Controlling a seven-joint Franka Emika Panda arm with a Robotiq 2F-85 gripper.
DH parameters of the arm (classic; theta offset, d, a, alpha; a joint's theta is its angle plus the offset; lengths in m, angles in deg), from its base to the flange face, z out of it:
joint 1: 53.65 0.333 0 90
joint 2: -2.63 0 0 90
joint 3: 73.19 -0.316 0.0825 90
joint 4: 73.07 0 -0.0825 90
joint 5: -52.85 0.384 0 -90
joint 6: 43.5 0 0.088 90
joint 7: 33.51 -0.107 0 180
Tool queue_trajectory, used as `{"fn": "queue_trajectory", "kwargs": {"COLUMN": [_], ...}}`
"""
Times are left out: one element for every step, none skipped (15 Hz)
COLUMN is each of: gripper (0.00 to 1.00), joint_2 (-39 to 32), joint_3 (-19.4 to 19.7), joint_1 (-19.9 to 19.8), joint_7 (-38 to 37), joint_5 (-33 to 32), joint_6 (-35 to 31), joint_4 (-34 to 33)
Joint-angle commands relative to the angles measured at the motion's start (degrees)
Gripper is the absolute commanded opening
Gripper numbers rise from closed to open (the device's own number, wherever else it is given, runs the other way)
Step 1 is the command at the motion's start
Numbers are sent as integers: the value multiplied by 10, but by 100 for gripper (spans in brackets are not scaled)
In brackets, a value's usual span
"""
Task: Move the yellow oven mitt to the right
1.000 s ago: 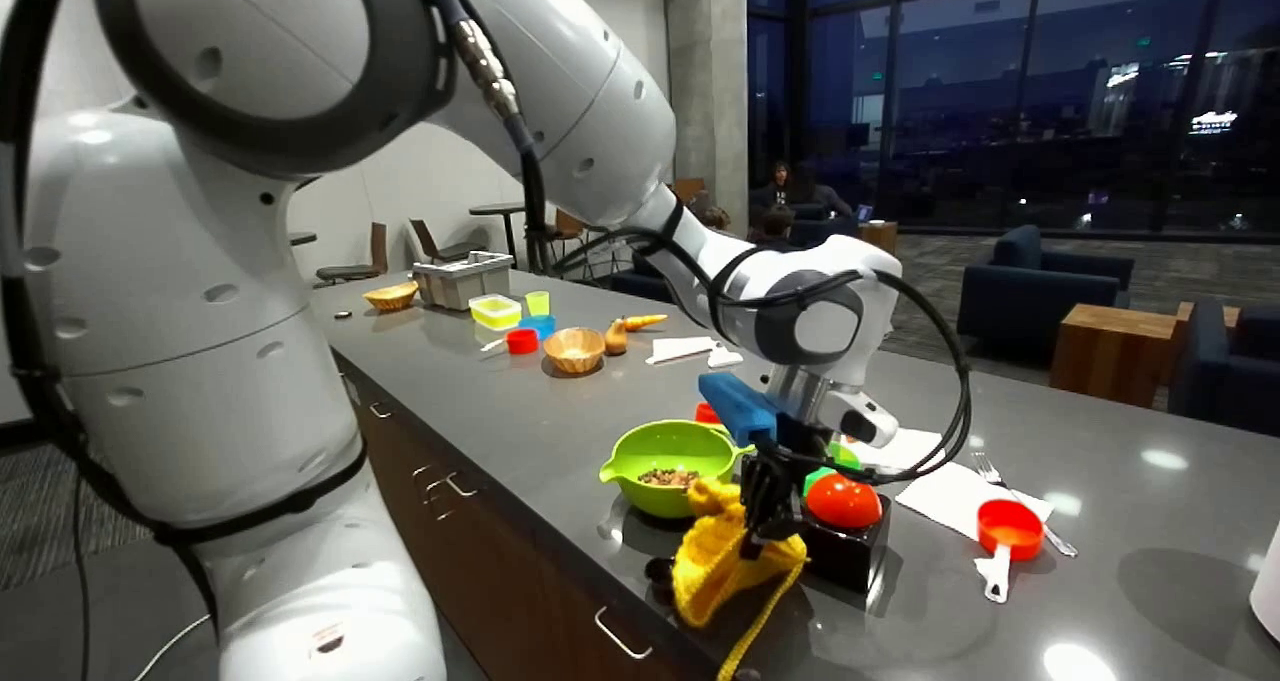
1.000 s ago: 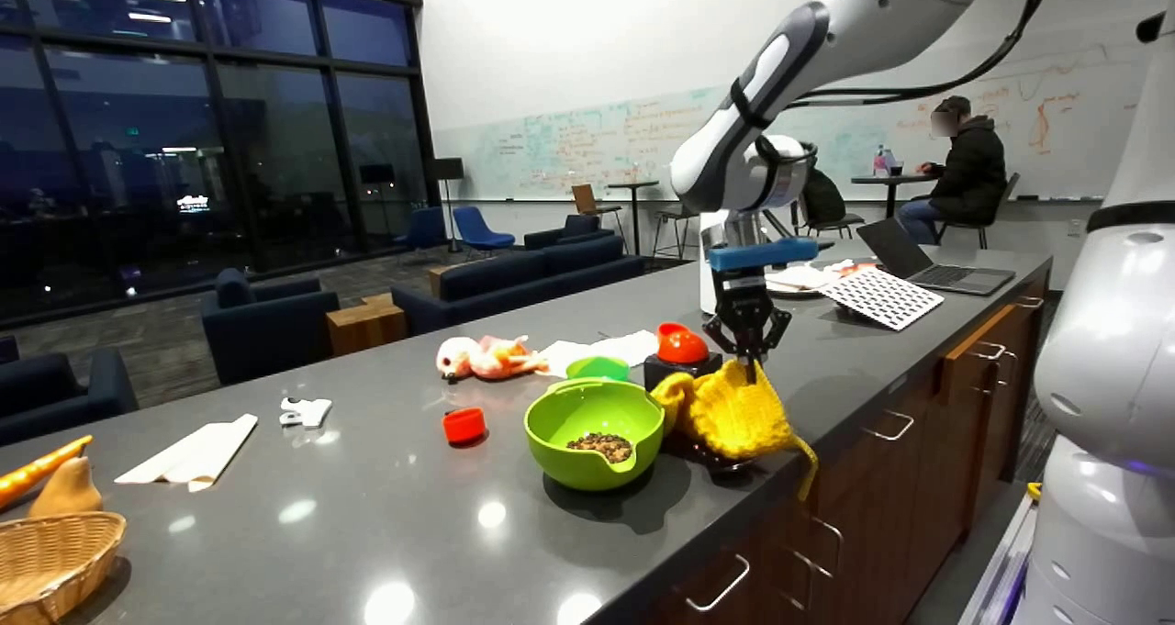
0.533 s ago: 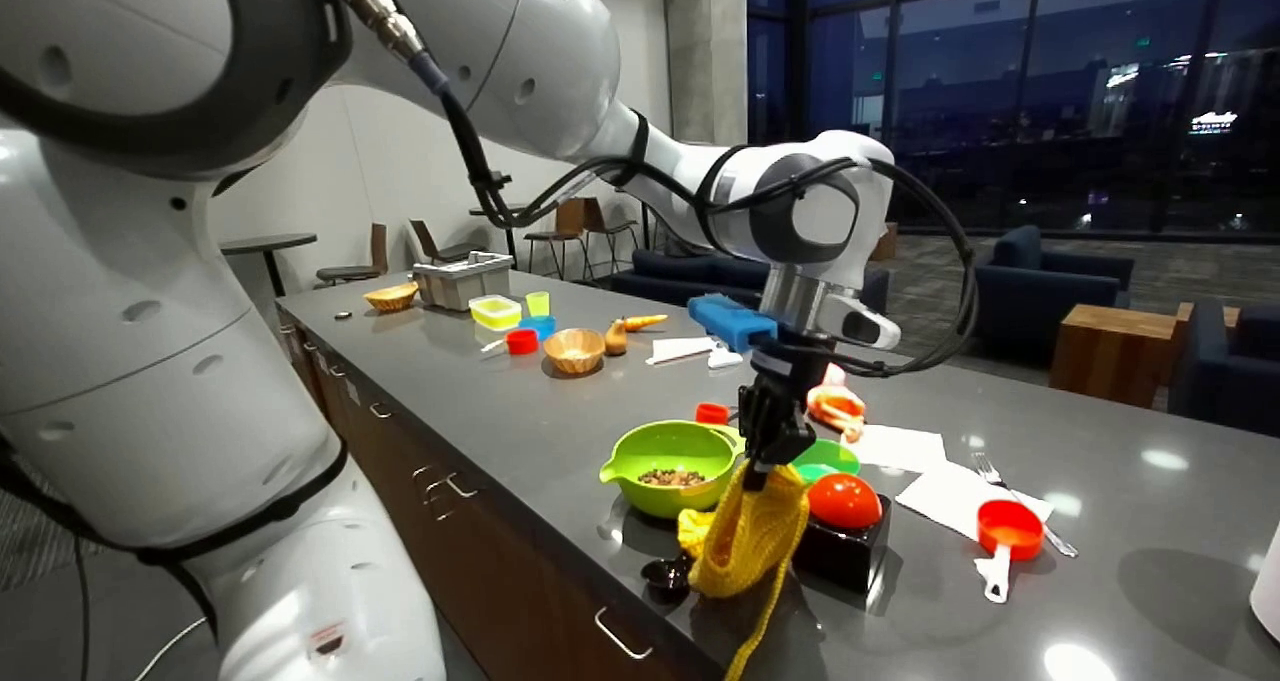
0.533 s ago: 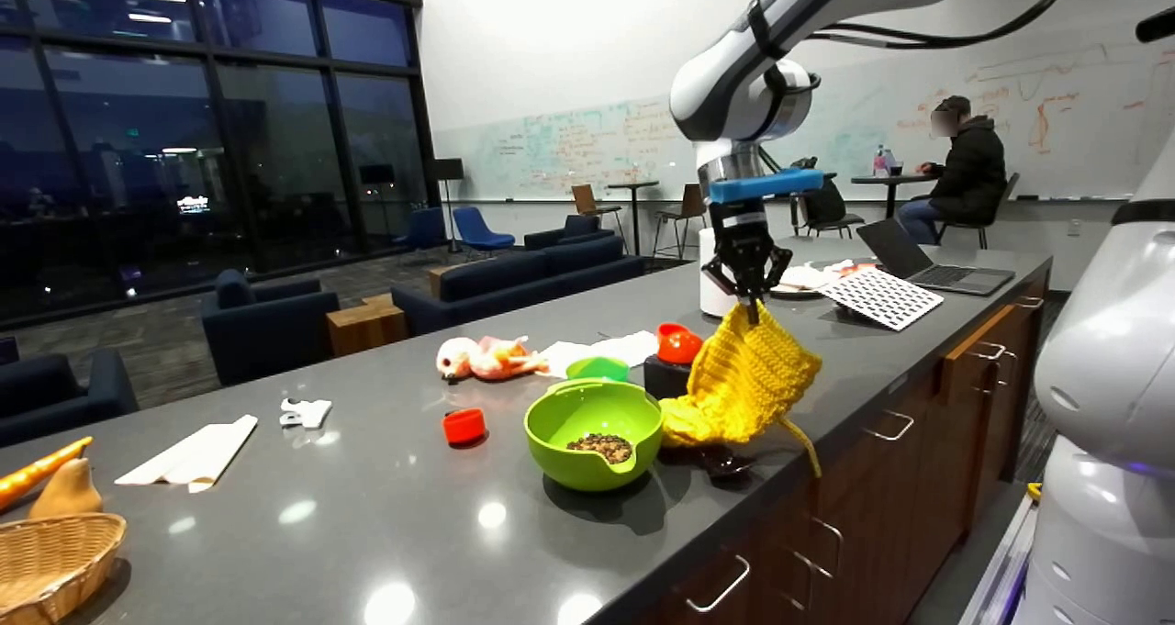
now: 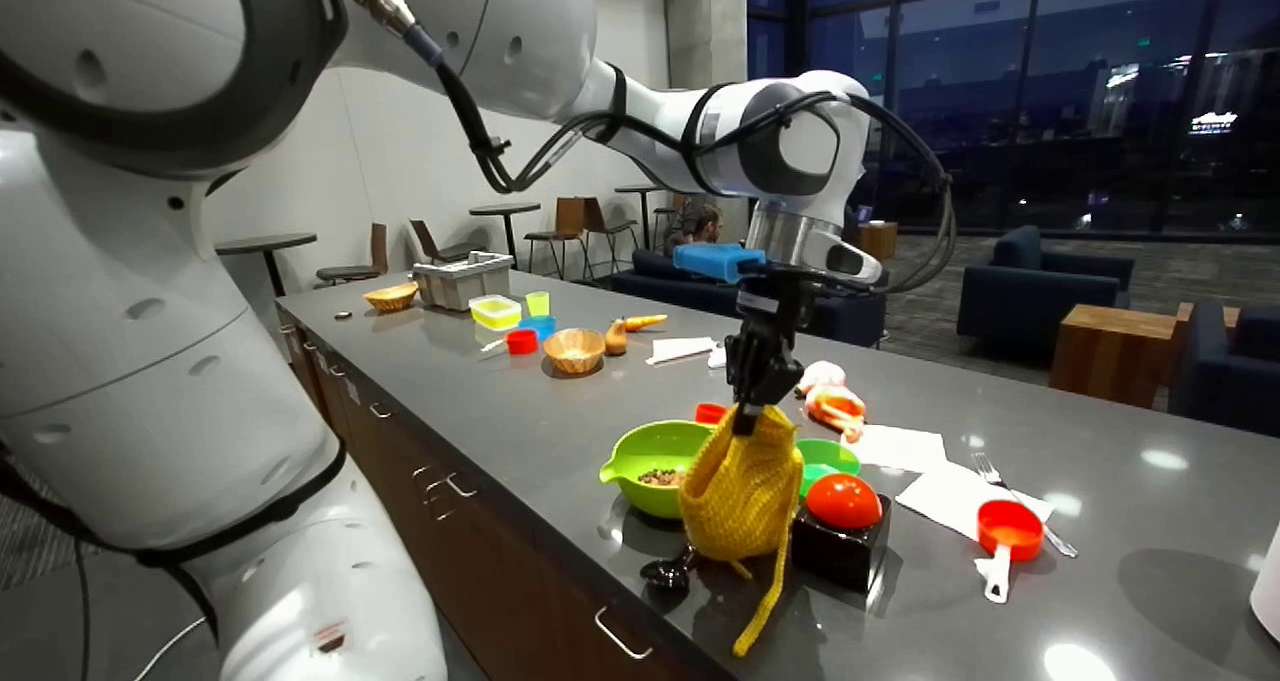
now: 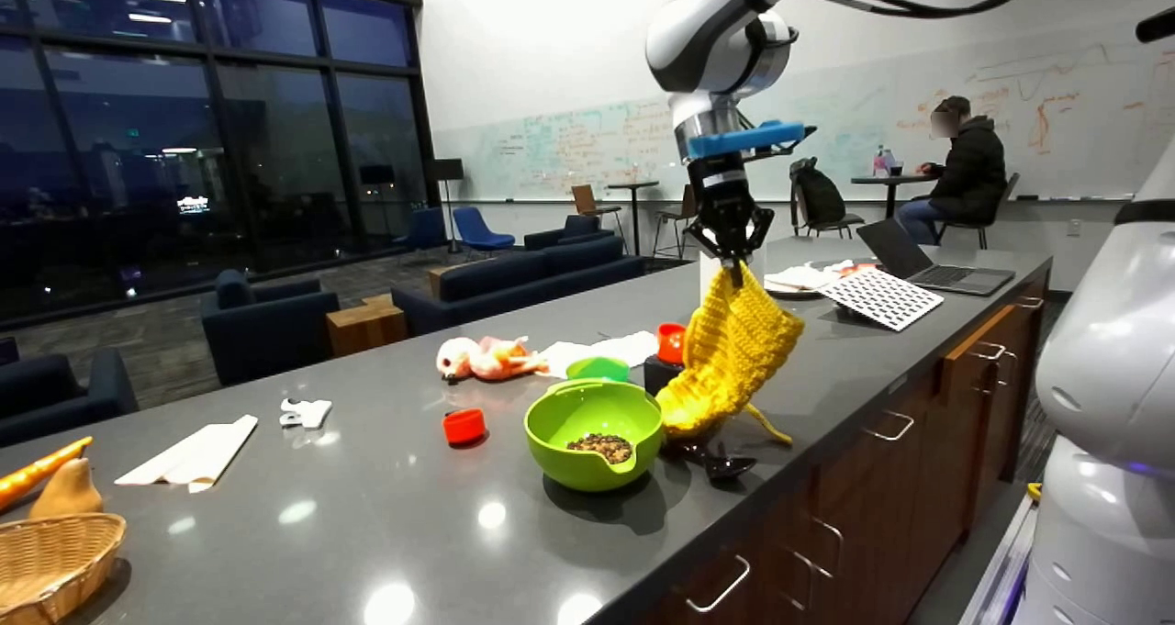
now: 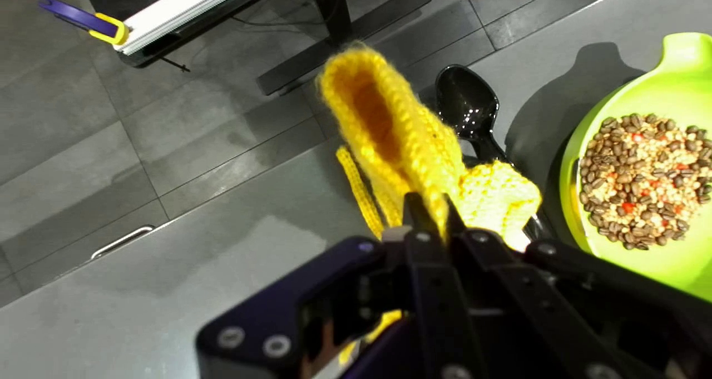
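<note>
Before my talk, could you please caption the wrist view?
Jaws pinch the mitt, with a spoon and bowl on the counter.

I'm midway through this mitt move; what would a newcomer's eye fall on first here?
Probably the yellow oven mitt, hanging from the closed jaws over the grey counter. Next comes the lime-green bowl beside it, with dark beans inside. Then the shiny red dome on a black block, right of the mitt in an exterior view.

Lime-green bowl (image 6: pixel 571 467) holding dark beans (image 7: pixel 617 170); black spoon (image 7: pixel 466 98) beside; laptop (image 6: pixel 960 277) open.
</note>
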Motion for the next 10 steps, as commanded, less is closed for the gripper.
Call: {"fn": "queue_trajectory", "kwargs": {"gripper": [1, 1, 1, 1, 1, 1, 1, 1, 1, 1], "joint_2": [-7, -9, -10, -10, -10, -8, -6, -2, 0, 1], "joint_3": [-15, -19, -21, -24, -25, -26, -26, -25, -23, -20], "joint_1": [7, 8, 9, 10, 9, 8, 7, 5, 4, 2], "joint_7": [-15, -16, -17, -21, -25, -31, -35, -39, -41, -39], "joint_5": [-17, -19, -20, -22, -24, -27, -30, -33, -35, -33], "joint_6": [44, 52, 61, 70, 80, 91, 102, 113, 122, 128], "joint_4": [-44, -53, -62, -70, -77, -82, -86, -86, -86, -84]}}
